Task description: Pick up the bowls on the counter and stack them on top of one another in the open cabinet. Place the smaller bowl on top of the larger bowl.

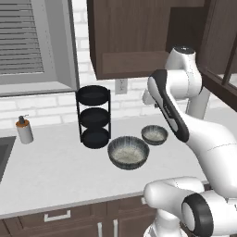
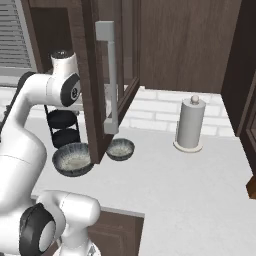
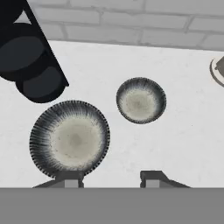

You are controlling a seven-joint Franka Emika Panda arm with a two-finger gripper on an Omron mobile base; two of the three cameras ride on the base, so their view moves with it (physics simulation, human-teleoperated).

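Observation:
Two dark grey bowls with pale speckled insides stand apart on the counter (image 1: pixel 55 166). The larger bowl (image 1: pixel 128 152) (image 2: pixel 73 158) (image 3: pixel 70 139) is nearer the front. The smaller bowl (image 1: pixel 154 134) (image 2: pixel 120 149) (image 3: pixel 141 100) sits a little behind and to its right. My gripper (image 3: pixel 109 179) hangs high above them, looking down, open with nothing between its fingertips (image 3: pixel 70 179). The open cabinet (image 2: pixel 175 50) (image 1: pixel 134 41) is overhead, with its glass-paned door (image 2: pixel 102 75) swung out over the bowls.
A black three-tier rack (image 1: pixel 94 116) (image 3: pixel 30 57) stands left of the bowls by the wall. A soap dispenser (image 1: pixel 24 129) is at far left beside the sink edge. A paper towel roll (image 2: pixel 190 123) stands to the right. A louvred window (image 1: pixel 28 41) is at upper left.

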